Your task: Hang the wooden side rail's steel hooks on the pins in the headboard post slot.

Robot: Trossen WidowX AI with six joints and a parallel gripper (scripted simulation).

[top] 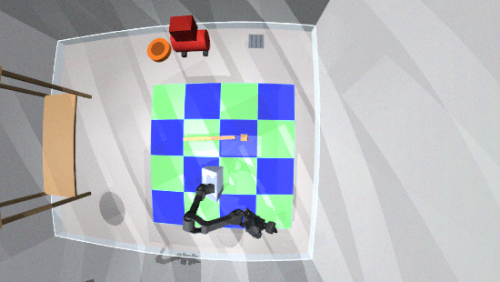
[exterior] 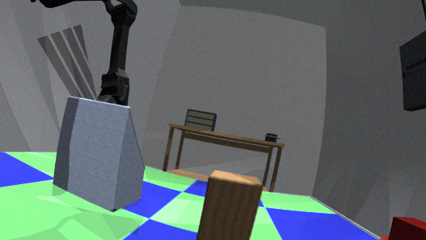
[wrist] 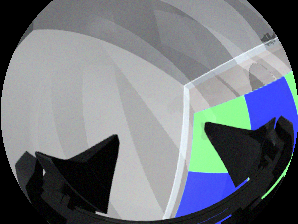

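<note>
My gripper (top: 272,227) (wrist: 164,133) stands wide and empty, well apart from the rail (top: 210,138), whose hooked end lies just beside the post (top: 244,137) (exterior: 231,209). Seating is perhaps unfinished; next, I'd approach and check the hooks.

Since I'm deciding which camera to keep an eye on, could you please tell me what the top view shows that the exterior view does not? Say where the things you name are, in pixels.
Only top: the wooden rail (top: 206,138), an orange ring-shaped object (top: 149,50) and the gripper (top: 275,228).
Only exterior: a dark, box-like object (exterior: 414,73) high at the right.
Both: the post (top: 245,137) (exterior: 230,209) and the checkered surface (top: 275,175) (exterior: 310,217).
</note>
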